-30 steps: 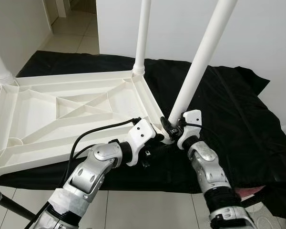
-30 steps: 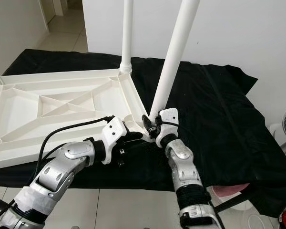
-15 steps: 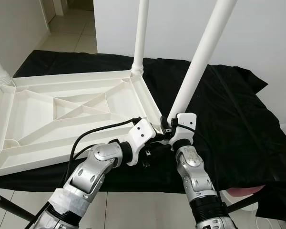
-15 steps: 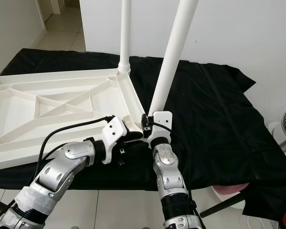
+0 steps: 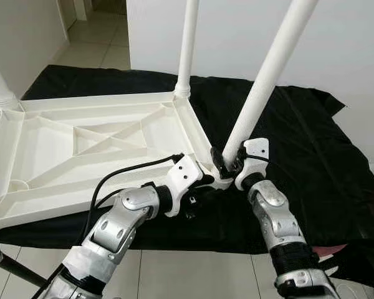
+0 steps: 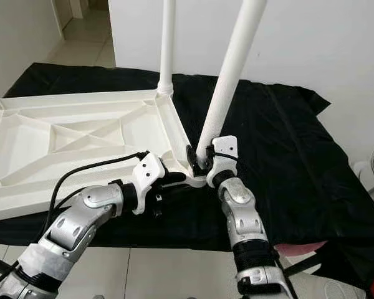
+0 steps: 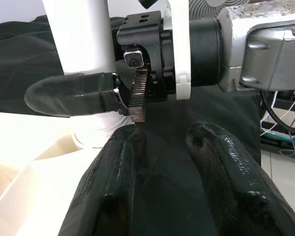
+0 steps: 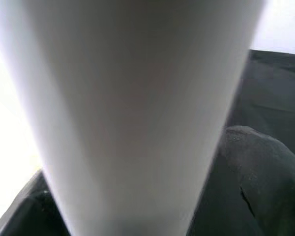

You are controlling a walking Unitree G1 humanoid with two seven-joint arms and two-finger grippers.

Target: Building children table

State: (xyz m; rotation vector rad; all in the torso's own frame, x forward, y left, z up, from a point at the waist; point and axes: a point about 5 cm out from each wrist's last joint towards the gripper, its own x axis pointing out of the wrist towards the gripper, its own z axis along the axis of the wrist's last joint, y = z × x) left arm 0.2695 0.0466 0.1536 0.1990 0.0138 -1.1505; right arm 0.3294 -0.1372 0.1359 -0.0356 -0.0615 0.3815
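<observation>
- Tabletop lies upside down on the black cloth, ribs up, so the leg sockets face upward.
- Far-corner leg is seated upright; another stands at the left corner.
- Right gripper is open around the base of the near leg, which sits tilted at the near right corner socket. Probably being screwed in.
- Left gripper hovers just beside that corner, fingers apart, holding nothing; likely there to brace the tabletop.

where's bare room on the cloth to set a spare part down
Free: the black cloth to the right of the tilted leg. Crowded: the near corner of the upturned tabletop, where the right gripper and left gripper meet.
</observation>
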